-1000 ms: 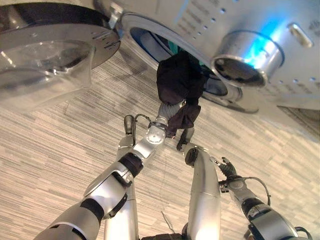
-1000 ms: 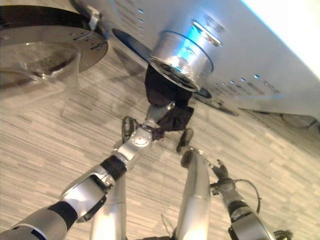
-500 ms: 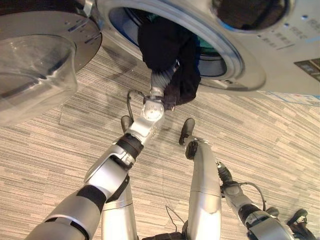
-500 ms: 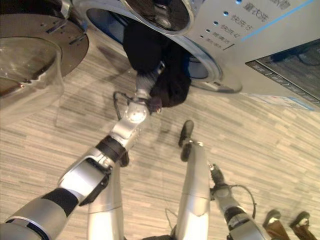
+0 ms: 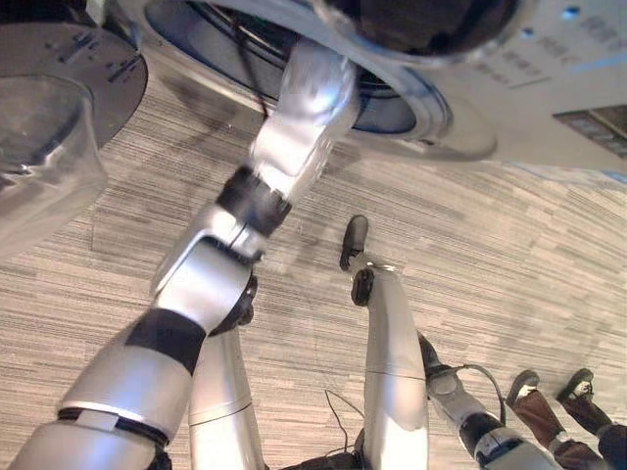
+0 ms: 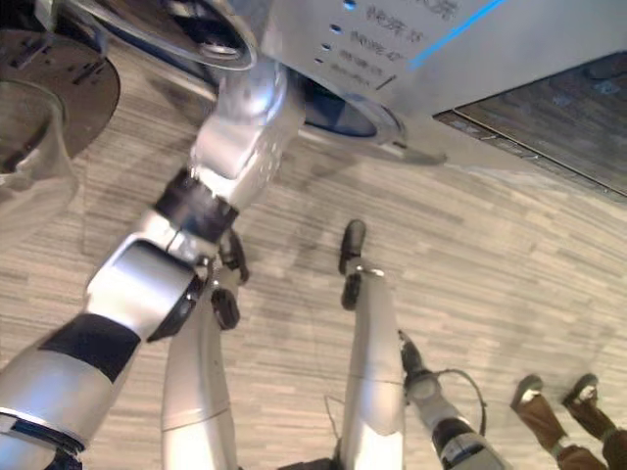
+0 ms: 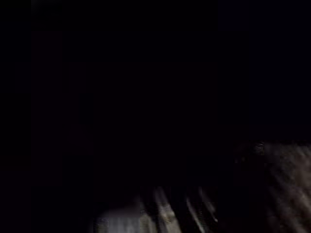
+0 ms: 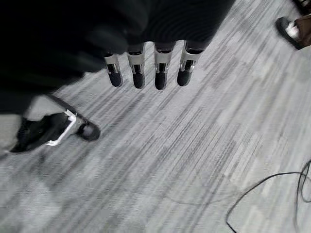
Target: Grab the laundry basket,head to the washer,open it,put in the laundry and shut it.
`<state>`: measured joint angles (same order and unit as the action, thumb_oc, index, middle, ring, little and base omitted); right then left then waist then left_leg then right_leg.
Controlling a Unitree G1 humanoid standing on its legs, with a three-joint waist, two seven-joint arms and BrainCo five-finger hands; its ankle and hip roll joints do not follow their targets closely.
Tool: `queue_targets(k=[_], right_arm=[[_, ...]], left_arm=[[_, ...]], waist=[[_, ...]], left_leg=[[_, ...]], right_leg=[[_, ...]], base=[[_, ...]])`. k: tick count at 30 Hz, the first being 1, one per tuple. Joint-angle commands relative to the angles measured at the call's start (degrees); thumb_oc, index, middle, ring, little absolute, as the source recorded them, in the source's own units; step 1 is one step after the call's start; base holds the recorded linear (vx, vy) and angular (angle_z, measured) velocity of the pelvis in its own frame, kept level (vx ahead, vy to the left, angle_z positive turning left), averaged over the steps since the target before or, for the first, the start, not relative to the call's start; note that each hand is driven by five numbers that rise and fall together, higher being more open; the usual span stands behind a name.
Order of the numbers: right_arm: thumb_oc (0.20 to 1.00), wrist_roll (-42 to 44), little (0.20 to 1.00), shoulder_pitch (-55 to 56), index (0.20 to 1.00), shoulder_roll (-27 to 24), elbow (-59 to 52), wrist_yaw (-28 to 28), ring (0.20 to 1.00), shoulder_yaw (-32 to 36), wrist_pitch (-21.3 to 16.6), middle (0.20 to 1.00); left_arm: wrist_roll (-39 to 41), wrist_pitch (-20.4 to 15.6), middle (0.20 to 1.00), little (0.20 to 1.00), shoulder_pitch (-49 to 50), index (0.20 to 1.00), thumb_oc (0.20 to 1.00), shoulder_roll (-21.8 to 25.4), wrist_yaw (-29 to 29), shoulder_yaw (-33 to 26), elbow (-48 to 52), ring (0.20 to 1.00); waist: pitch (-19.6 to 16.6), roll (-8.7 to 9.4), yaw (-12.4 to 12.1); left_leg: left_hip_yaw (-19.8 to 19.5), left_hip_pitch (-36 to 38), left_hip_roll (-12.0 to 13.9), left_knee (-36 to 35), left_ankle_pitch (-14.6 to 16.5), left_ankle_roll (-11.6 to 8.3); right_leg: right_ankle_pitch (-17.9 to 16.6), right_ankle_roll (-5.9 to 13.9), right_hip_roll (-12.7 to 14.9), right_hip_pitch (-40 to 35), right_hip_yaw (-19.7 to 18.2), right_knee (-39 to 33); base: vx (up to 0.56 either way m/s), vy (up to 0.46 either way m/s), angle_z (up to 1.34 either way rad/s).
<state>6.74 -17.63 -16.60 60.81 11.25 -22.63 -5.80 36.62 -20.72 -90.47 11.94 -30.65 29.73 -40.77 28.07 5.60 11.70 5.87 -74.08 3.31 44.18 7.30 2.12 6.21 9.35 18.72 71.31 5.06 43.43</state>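
Silver-rimmed and round, the washer's opening (image 5: 411, 98) has the left arm thrust into it up past the wrist, so the left hand is hidden inside the drum and I cannot tell whether its fingers are curled or straight. The left wrist view is almost wholly dark, with a few pale streaks low down that may be fingers or cloth; too dim to say. The laundry cannot be made out anywhere outside the washer, so it is most likely in the drum with that hand.

The step in hand looks like pushing the laundry in. To do it well, the hand should go deep enough that the cloth falls clear of the rim, let go fully, and come out along the line of the opening so that nothing trails over the lip, where the door would pinch it. A dark garment in a dark drum is hard to check by eye, so a slow pull-out seems wise.

The door (image 5: 54, 108) stands swung wide to the left, its clear bowl of glass facing out, ready to be shut afterwards. The right hand (image 8: 146, 68) hangs low over the striped grey floor (image 5: 509, 255), fingers relaxed and holding nothing. A person's black-and-white shoes (image 5: 554, 387) stand near on the right.
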Motion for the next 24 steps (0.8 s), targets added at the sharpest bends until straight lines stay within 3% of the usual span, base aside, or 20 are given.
queue_targets(k=[1, 3, 4, 5, 9, 11, 13, 14, 16, 18, 24], right_arm=[[1.000, 2.2, 1.000, 7.4, 1.000, -2.4, 1.1, -0.2, 1.000, -2.1, 2.0, 1.000], [1.000, 2.4, 1.000, 8.1, 1.000, -3.1, 0.4, -0.1, 1.000, -1.6, 2.2, 1.000], [1.000, 2.3, 1.000, 8.3, 1.000, -3.3, -0.1, -0.3, 1.000, -1.5, 2.5, 1.000], [1.000, 2.0, 1.000, 8.8, 1.000, -3.4, -0.6, -0.6, 1.000, -1.5, 2.6, 1.000], [1.000, 3.8, 1.000, 8.6, 1.000, -2.6, -0.2, -2.8, 1.000, -0.8, 2.4, 1.000], [1.000, 5.5, 1.000, 7.6, 1.000, -2.5, 0.1, -4.1, 1.000, -1.0, 2.0, 1.000], [1.000, 7.0, 1.000, 5.4, 1.000, -2.2, 0.8, -4.9, 1.000, -1.8, 2.0, 1.000], [1.000, 7.1, 1.000, 5.3, 1.000, -2.2, 0.9, -4.9, 1.000, -1.8, 2.0, 1.000], [1.000, 8.6, 1.000, 2.3, 1.000, -1.7, 2.9, -5.5, 1.000, -3.3, 2.2, 1.000], [1.000, 9.1, 1.000, 0.8, 1.000, -1.3, 4.3, -5.7, 1.000, -4.3, 2.0, 1.000], [1.000, 10.1, 1.000, 0.3, 1.000, -0.2, 5.2, -5.7, 1.000, -5.3, 2.0, 1.000]], left_arm=[[13.6, -9.8, 0.200, 0.200, -11.9, 0.200, 0.200, -6.6, 4.3, -1.7, 8.5, 0.200], [14.8, -9.5, 0.200, 0.200, -10.5, 0.200, 0.200, -4.9, 5.8, -1.3, 11.4, 0.200], [14.2, -8.5, 0.539, 0.539, -9.4, 0.539, 0.539, -4.1, 6.5, -0.6, 11.7, 0.539], [14.2, -7.2, 1.000, 1.000, -8.4, 1.000, 1.000, -3.6, 7.6, 0.5, 11.2, 1.000], [5.9, 4.6, 1.000, 1.000, -6.9, 1.000, 1.000, 3.0, 13.9, 9.6, -2.6, 1.000], [-8.3, 10.1, 1.000, 1.000, -7.9, 1.000, 1.000, 7.6, 15.8, 17.2, -9.2, 1.000], [-17.4, 13.6, 1.000, 1.000, -7.7, 1.000, 1.000, 8.8, 17.9, 21.4, -14.0, 1.000], [-17.4, 13.6, 1.000, 1.000, -7.7, 1.000, 1.000, 8.8, 17.9, 21.4, -14.0, 1.000], [-30.0, 16.9, 1.000, 1.000, -7.9, 1.000, 1.000, 8.3, 18.8, 25.9, -17.3, 1.000], [-36.4, 18.2, 1.000, 1.000, -8.0, 1.000, 1.000, 8.0, 18.5, 27.6, -15.6, 1.000], [-44.5, 20.2, 1.000, 1.000, -0.5, 1.000, 1.000, 8.4, 19.7, 26.6, -5.9, 1.000]], waist=[[-8.8, -2.56, 1.3], [-9.3, -3.02, 1.1], [-9.6, -3.31, 0.9], [-10.0, -3.59, 0.7], [-11.0, -5.28, -1.2], [-11.2, -6.14, -2.2], [-11.3, -6.30, -2.9], [-11.3, -6.27, -2.9], [-11.4, -6.32, -3.9], [-11.1, -6.12, -4.7], [-9.8, -5.66, -6.3]], left_leg=[[-5.7, -4.9, -1.6, -5.1, -0.3, -1.70], [-5.6, -4.7, -1.5, -5.9, -0.7, -1.83], [-5.6, -4.7, -1.5, -5.9, -0.8, -1.74], [-5.5, -4.9, -1.4, -5.7, -0.7, -1.64], [-5.9, -5.6, -1.7, -5.2, -1.0, -1.06], [-6.0, -5.8, -1.8, -5.5, -1.3, -0.88], [-6.1, -5.6, -1.9, -6.0, -1.4, -0.84], [-6.1, -5.6, -1.9, -6.1, -1.4, -0.85], [-6.0, -5.1, -2.0, -7.1, -1.6, -0.95], [-6.1, -4.4, -2.0, -8.0, -1.8, -1.02], [-6.8, -0.5, -1.5, -11.1, -2.6, -1.56]], right_leg=[[-3.2, -0.43, -1.0, 3.2, 2.2, -5.8], [-3.5, -0.27, -1.4, 3.4, 2.3, -6.4], [-3.7, -0.27, -1.5, 3.6, 2.2, -6.4], [-3.8, -0.27, -1.6, 4.0, 2.1, -6.2], [-3.6, -0.82, -1.7, 4.7, 2.2, -5.5], [-3.5, -1.11, -1.5, 5.0, 2.2, -5.2], [-3.5, -1.26, -1.4, 5.0, 2.4, -5.1], [-3.5, -1.26, -1.4, 5.0, 2.4, -5.1], [-3.6, -1.25, -1.4, 4.7, 2.5, -5.5], [-3.7, -1.16, -1.4, 4.0, 2.9, -6.1], [-4.3, -0.94, -1.4, -0.6, 4.3, -9.7]], base=[[0.04, -0.062, 0.06], [0.04, -0.027, 0.05], [0.03, 0.006, -0.04], [0.02, 0.001, -0.05], [0.00, -0.014, -0.06], [-0.01, -0.008, 0.03], [-0.01, -0.019, 0.11], [-0.01, -0.021, 0.10], [-0.01, -0.042, 0.09], [-0.02, -0.041, 0.09], [-0.04, -0.036, 0.07]])
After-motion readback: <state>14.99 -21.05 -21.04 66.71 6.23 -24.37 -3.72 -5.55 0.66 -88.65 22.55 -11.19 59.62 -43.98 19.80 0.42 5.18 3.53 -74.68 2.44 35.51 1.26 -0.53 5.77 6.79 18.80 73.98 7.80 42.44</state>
